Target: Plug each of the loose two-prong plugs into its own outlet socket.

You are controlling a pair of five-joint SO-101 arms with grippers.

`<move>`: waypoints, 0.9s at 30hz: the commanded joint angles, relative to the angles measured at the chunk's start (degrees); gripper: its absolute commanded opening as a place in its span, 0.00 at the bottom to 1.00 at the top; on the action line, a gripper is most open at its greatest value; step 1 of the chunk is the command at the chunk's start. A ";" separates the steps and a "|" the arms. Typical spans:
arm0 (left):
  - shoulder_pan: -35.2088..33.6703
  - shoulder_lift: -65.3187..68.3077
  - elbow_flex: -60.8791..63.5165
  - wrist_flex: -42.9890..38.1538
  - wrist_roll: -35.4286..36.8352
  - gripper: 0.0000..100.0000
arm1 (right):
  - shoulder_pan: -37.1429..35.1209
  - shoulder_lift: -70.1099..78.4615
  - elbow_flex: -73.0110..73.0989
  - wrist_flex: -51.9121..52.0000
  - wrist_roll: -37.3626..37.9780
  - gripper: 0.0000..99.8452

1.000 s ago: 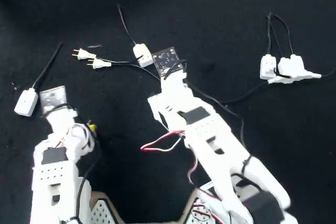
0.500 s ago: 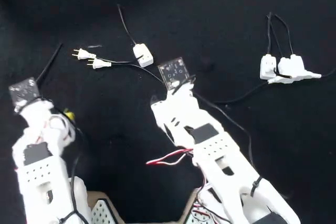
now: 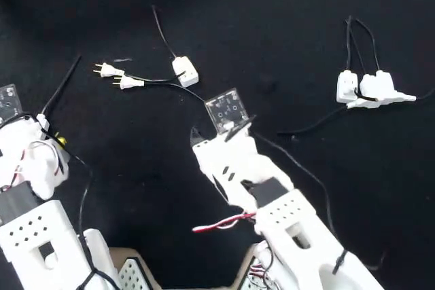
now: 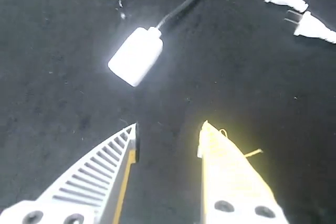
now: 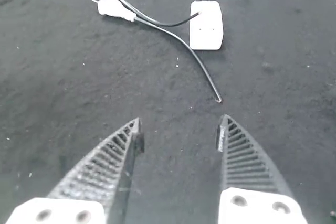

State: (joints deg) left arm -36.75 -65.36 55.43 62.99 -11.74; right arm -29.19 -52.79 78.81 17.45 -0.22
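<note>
Hovering: left arm [image 3: 30, 168] by outlet socket [image 4: 135, 56], right arm [image 3: 238, 161] centre; jaws both open, empty.

Two loose plugs [image 3: 109, 70] are lying side by side on the black surface [image 3: 285, 32], near a white outlet socket [image 3: 185, 71]; the right arm [image 3: 251, 168] is hovering nearby.

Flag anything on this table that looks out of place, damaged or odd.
Nothing looks damaged or spilled. The loose ends include the two plugs, lying side by side on the black cloth, unplugged, a short way from the middle socket.
</note>
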 commanded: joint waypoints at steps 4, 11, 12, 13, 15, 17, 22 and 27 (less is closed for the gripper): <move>-6.11 9.49 -6.64 -6.59 -8.79 0.20 | -1.23 -6.73 1.89 -1.85 0.09 0.22; -7.87 32.44 -26.15 4.57 -10.90 0.20 | -1.32 -6.90 1.98 -1.85 0.09 0.22; -7.87 35.08 -29.23 5.71 -10.90 0.20 | -1.32 -6.90 1.98 -1.85 0.09 0.22; -7.78 37.71 -32.04 6.33 -10.90 0.20 | -1.32 -6.90 1.98 -1.85 0.09 0.22; -7.78 42.46 -36.53 6.33 -10.90 0.20 | -1.32 -6.81 1.98 -1.85 0.09 0.22; -7.60 46.77 -40.04 6.33 -13.19 0.20 | -1.32 -6.81 1.98 -1.85 0.09 0.22; -7.43 57.05 -47.08 6.33 -22.24 0.20 | -1.32 -6.81 1.98 -1.85 0.18 0.22; -6.90 69.01 -56.22 6.68 -25.41 0.21 | -1.23 -6.81 1.98 -1.85 0.18 0.22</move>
State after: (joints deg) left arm -44.13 -0.84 6.90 69.14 -35.65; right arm -29.63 -58.07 81.27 17.45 -0.22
